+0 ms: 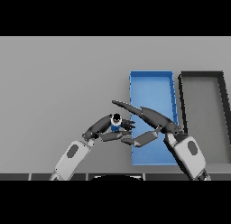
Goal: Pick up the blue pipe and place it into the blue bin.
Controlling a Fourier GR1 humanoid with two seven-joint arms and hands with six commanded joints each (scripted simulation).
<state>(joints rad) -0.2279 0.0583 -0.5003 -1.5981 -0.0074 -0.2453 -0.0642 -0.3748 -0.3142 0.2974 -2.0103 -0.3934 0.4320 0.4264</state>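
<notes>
- We count one grey table (58, 83), two bins, one pipe and two hands in the head view.
- Bin count: one blue bin (151, 90), open-topped and long, lying right of the table's middle; one black bin (200, 75) of like shape just beside it on its right side, the two rims close but not seen to touch.
- Both bins show bare floors where visible; the near part of the blue bin is partly covered by the right arm and hand.
- Pipe count: one blue pipe (115, 124), a short piece with a dark end facing up toward the camera, seen just left of the blue bin's left wall, outside the bin.
- We cannot tell whether the pipe rests on the table or is lifted off it.
- Left hand (101, 128): enters from the lower left, fingers curled round the blue pipe, with the pipe held between thumb and fingers; this hand has the pipe.
- Right hand (149, 119): enters from the lower right, lies over the blue bin's near left part, fingers straight and spread, one long finger pointing left-up past the bin's left wall, others reaching toward the pipe.
- The right hand's fingertips come close to the left hand's fingers near the pipe; we cannot tell whether they touch it.
- The two hands meet near the blue bin's left edge.
</notes>
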